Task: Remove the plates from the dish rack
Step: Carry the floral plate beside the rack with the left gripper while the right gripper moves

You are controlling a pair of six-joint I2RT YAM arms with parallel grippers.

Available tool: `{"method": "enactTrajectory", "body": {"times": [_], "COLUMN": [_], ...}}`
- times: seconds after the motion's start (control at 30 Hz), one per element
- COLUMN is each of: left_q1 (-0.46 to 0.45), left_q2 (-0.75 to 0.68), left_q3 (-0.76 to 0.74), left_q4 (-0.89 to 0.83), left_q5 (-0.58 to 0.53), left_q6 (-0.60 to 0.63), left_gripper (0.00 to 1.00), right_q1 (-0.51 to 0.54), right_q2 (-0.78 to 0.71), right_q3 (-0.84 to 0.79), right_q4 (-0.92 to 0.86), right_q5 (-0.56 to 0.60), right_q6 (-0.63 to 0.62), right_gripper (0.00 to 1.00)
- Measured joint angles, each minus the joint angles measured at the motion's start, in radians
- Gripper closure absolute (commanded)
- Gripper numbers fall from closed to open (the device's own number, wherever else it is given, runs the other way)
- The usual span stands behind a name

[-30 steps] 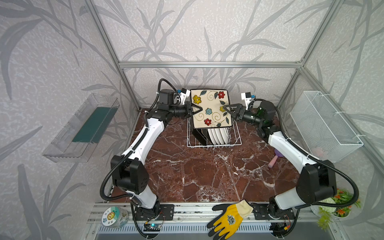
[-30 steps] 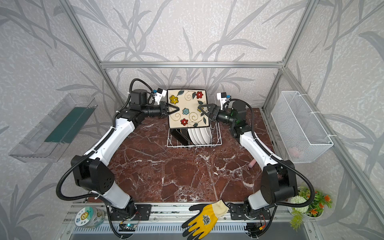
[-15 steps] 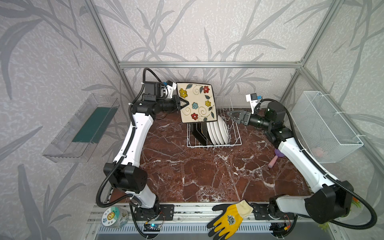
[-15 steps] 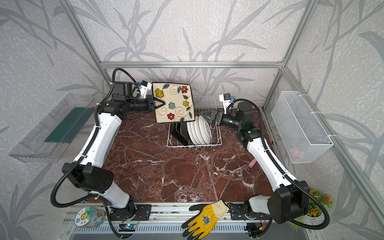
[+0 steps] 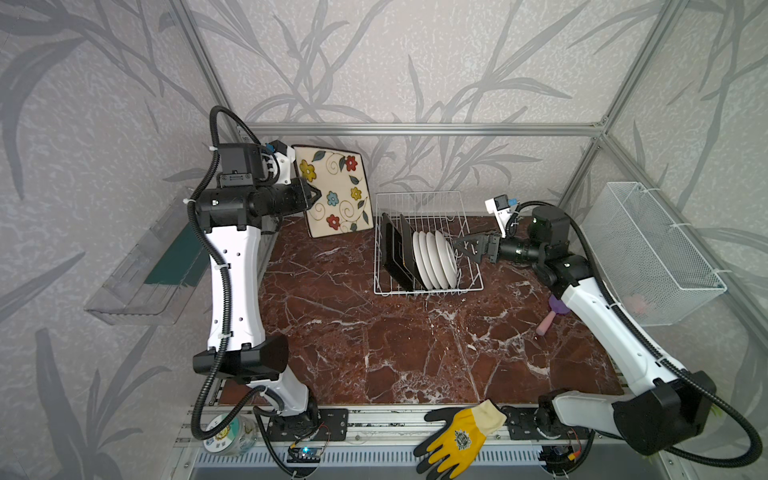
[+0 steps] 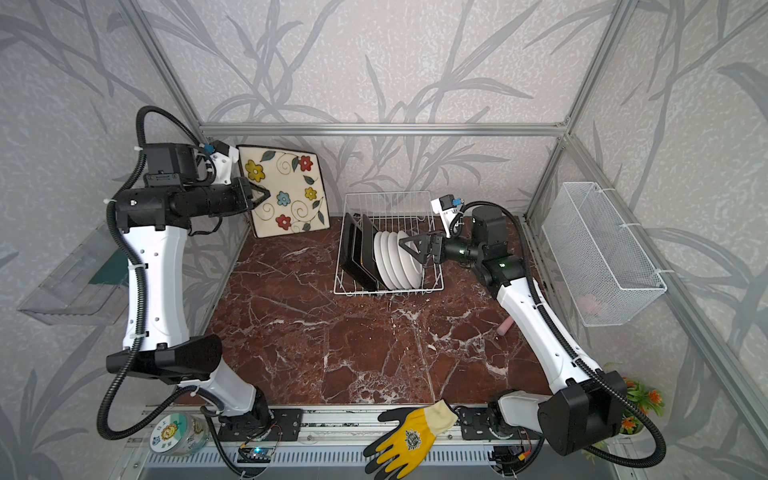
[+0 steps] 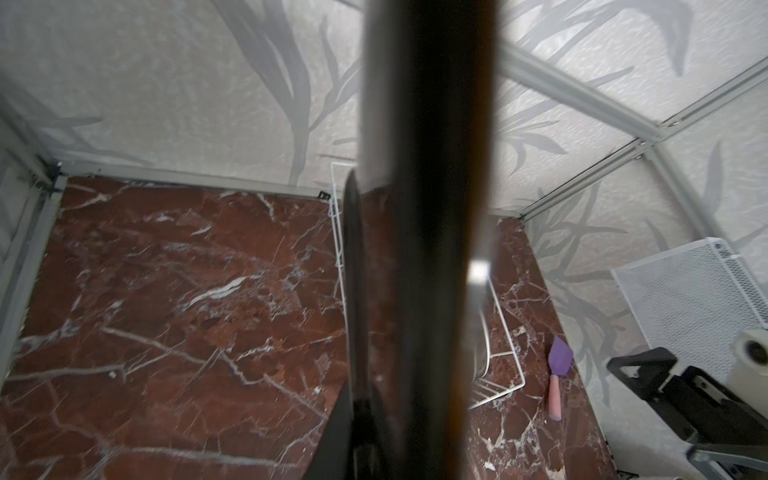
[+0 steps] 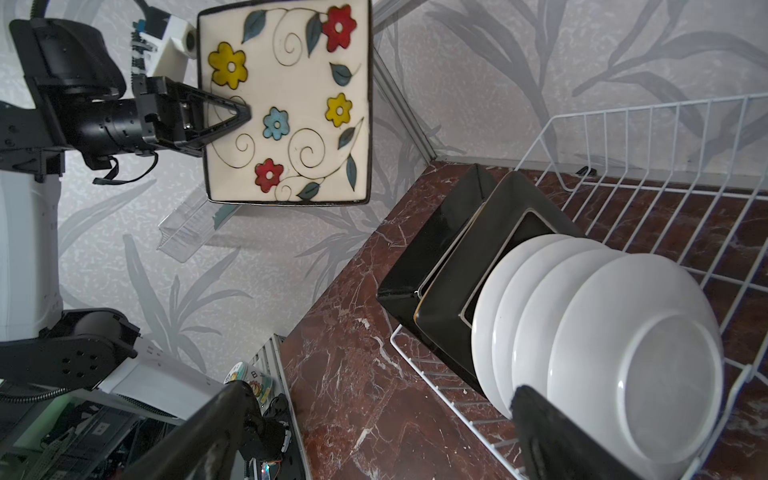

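Left gripper (image 5: 316, 194) is holding the flowered plate (image 5: 338, 187) midair, right gripper (image 5: 461, 249) is hovering wide open by the white plates (image 5: 434, 259).

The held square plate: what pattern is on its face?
Plate: cream with coloured flowers and swirls; best in right wrist view.

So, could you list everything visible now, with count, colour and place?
Marble table: one, red-brown, centre.
Wire dish rack: one, white, table's back.
Square flowered plate: one, cream, held left of the rack.
Square plates: two, black backs, upright in rack.
Round plates: four, white, upright in rack.
Plastic tray: one, clear, left wall.
Mesh basket: one, white, right wall.
Spatula: one, purple-pink, table's right.
Glove: one, yellow-black, front rail.
Left gripper: black, shut on flowered plate.
Right gripper: black, open, beside round plates.
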Motion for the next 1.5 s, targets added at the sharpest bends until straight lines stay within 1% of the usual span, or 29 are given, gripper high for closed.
{"method": "enactTrajectory", "body": {"times": [0.1, 0.23, 0.37, 0.53, 0.77, 1.1, 1.27, 1.5], "left_q1": [0.0, 0.0, 0.0, 0.002, 0.002, 0.002, 0.002, 0.011], "left_q2": [0.017, 0.016, 0.016, 0.015, 0.013, 0.014, 0.051, 0.168], "left_q3": [-0.017, -0.095, -0.179, -0.269, -0.439, -0.589, -0.594, -0.592], "left_q4": [-0.048, -0.064, -0.063, -0.044, 0.035, 0.153, 0.174, 0.222], "left_q5": [-0.061, -0.142, -0.216, -0.263, -0.275, -0.255, -0.244, -0.202], "left_q6": [0.04, 0.084, 0.123, 0.15, 0.192, 0.216, 0.232, 0.239], "left_gripper": [1.0, 1.0, 1.0, 1.0, 1.0, 1.0, 1.0, 1.0], "right_q1": [0.039, 0.079, 0.088, 0.092, 0.105, 0.113, 0.114, 0.114], "right_q2": [-0.008, -0.016, -0.016, -0.016, -0.016, -0.056, -0.066, -0.088], "right_q3": [0.008, 0.008, 0.008, 0.008, 0.0, -0.055, -0.056, -0.06], "right_q4": [-0.038, -0.084, -0.113, -0.132, -0.132, -0.14, -0.153, -0.158], "right_q5": [0.018, 0.044, 0.071, 0.096, 0.114, 0.181, 0.199, 0.212], "right_q6": [-0.055, -0.103, -0.122, -0.133, -0.138, -0.16, -0.166, -0.166], "right_gripper": [0.01, 0.01, 0.01, 0.01, 0.01, 0.01, 0.01, 0.01]}}
